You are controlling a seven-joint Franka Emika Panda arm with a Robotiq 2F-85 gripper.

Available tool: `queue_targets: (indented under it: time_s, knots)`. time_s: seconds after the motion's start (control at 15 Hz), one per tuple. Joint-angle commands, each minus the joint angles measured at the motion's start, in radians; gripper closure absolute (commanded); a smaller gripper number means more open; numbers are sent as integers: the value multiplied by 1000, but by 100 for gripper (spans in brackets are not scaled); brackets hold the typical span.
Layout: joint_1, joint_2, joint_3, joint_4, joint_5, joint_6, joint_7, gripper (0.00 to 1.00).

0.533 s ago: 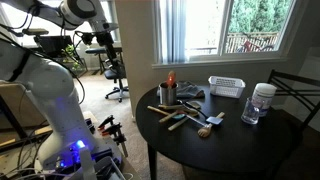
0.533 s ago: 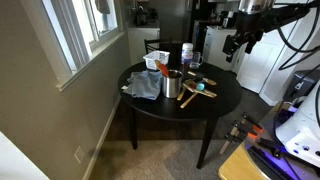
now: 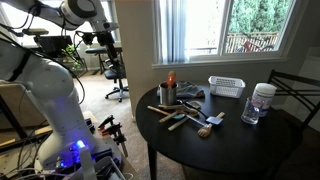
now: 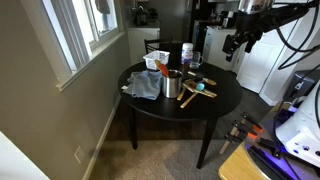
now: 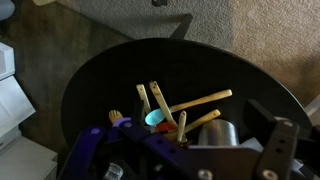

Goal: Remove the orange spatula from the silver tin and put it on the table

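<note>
The silver tin (image 3: 166, 95) stands on the round dark table (image 3: 230, 140), on the side nearest the window. The orange spatula (image 3: 171, 79) stands upright in it, head up. Both show in both exterior views, tin (image 4: 172, 86) and spatula head (image 4: 163, 66). My gripper (image 4: 238, 44) hangs open and empty high in the air, well away from the table's edge (image 4: 205, 112). In the wrist view the tin (image 5: 218, 133) lies far below, with a small orange-red patch (image 5: 164, 127) beside it. The gripper fingers (image 5: 185, 150) frame the bottom of that view.
Plain wooden utensils (image 3: 180, 116) and a blue-headed one (image 4: 198, 88) lie on the table next to the tin. A white slotted basket (image 3: 226, 87), a white lidded tub, a clear glass mug and a grey cloth (image 4: 145, 86) are also on the table.
</note>
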Motion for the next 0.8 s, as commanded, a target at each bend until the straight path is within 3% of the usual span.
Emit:
queue_targets:
  time_s: [0.0,0.13,0.33,0.6,0.67,0.73]
  knots:
    - [-81,138,-30,39,-69,113,23,0]
    - [-153,254,-44,80,-109,206,40,0]
    - [-299,414,2,155,-80,324,48,0]
    - [-410,657,68,298,-131,423,121,0]
    - [-325,726,-16,332,-207,438,188,0]
    - [-308,780,-34,372,-244,443,224,0]
